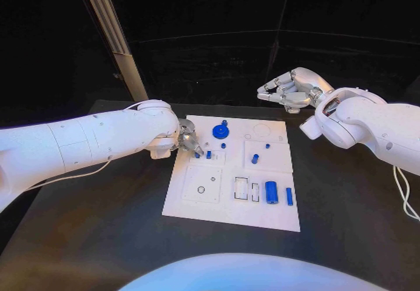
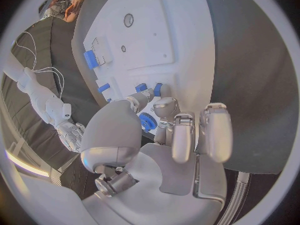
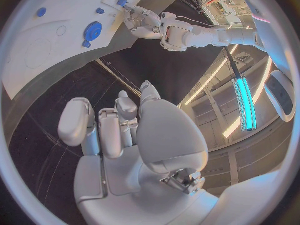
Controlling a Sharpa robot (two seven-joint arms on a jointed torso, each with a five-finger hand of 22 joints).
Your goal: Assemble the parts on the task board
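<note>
Blue peg (image 1: 208, 154) is standing at the task board's (image 1: 229, 219) upper-left recess, the left hand (image 1: 186, 140) just above it; the right hand (image 1: 281, 92) is hovering empty, fingers loosely curled. A tilted peg risks jamming.

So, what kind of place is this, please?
Probably a robotics lab or test cell: a white task board with small blue parts on a black table, and long ceiling lights overhead.
</note>
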